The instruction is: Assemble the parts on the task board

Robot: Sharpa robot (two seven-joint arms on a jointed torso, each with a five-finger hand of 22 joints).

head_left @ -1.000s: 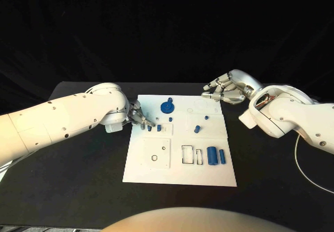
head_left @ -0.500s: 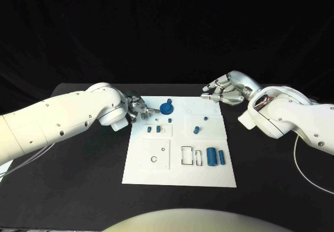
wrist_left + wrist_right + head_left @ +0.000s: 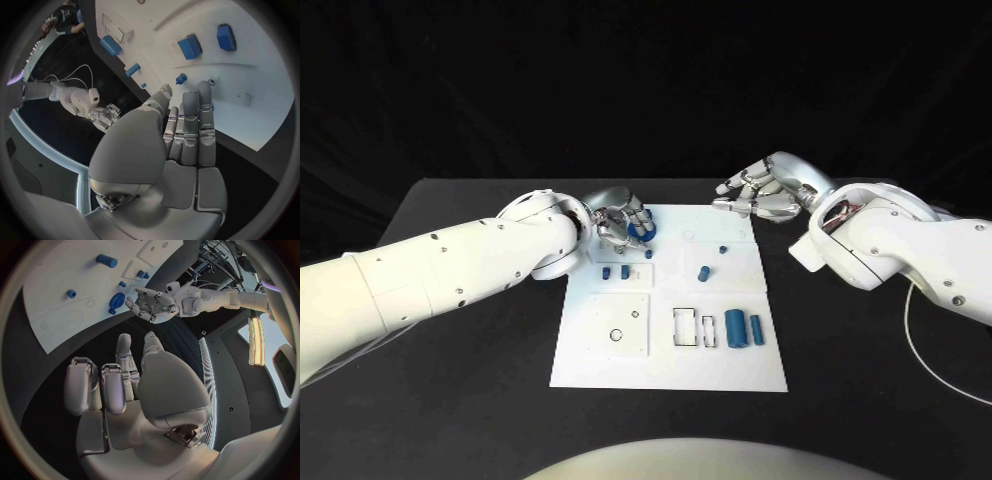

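Head view: we are seeing the left hand (image 3: 619, 219) covering part of the round blue part (image 3: 643, 231) at the task board's (image 3: 671, 368) far left corner; contact is hard to make out. Its fingers are curled at the blue part, grip unclear. The right hand (image 3: 764, 190) is hovering past the far edge, fingers spread, empty.

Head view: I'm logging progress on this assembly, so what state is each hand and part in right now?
left hand: fingers around the round blue part, grip unclear.
right hand: fingers apart, empty, beyond the board's far right corner.
task board: flat on the table.
two blue cylinders: lying side by side on the board.
two small blue blocks: lying on the board by the left hand.
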